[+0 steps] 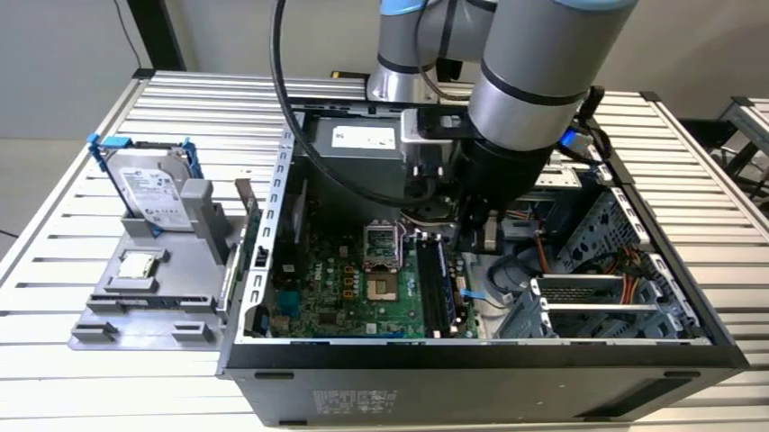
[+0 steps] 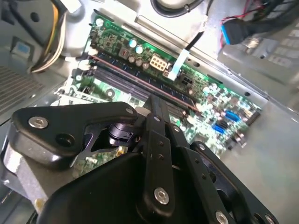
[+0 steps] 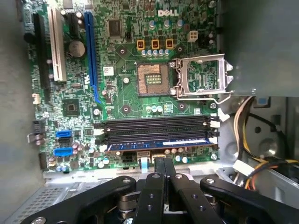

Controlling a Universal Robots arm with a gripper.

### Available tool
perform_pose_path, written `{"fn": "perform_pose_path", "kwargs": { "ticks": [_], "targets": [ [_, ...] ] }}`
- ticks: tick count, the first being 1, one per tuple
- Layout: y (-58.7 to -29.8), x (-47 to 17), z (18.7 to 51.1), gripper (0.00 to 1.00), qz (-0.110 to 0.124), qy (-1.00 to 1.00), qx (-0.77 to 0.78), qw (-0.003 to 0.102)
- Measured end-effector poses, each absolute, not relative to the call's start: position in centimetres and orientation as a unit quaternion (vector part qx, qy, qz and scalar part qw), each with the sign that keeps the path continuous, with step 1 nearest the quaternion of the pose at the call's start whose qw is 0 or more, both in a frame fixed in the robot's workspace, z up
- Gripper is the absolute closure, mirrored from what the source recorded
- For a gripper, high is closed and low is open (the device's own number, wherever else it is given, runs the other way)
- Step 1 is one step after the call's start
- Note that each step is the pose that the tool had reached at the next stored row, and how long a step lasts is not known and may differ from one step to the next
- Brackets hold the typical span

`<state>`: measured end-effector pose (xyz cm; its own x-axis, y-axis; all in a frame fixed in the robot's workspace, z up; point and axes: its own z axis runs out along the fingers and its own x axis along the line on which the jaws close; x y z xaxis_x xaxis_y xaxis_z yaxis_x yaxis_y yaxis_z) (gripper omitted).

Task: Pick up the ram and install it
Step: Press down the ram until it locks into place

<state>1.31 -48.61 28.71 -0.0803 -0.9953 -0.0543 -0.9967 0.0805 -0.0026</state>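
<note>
A: First wrist view: the ram (image 3: 159, 143) sits on edge in one of the memory slots of the motherboard (image 3: 131, 100), just beyond the tool (image 3: 162, 164), whose fingers are pressed together and empty.

B: It looks light, thin, stiff and fragile; best held by its long edges, off the chips.

A: In the exterior view, the computer case (image 1: 481, 360) on the desk (image 1: 121, 396) holds the board; the grey tray (image 1: 144, 297) outside carries the hard drive (image 1: 150, 193) and the processor chip (image 1: 137, 265).
</note>
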Motion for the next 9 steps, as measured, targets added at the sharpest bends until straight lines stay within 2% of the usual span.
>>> {"fn": "perform_pose_path", "kwargs": {
  "ticks": [9],
  "targets": [
    [-48.6,1.3,32.6,1.0,0.017,0.735,-0.678,0.021]
  ]
}}
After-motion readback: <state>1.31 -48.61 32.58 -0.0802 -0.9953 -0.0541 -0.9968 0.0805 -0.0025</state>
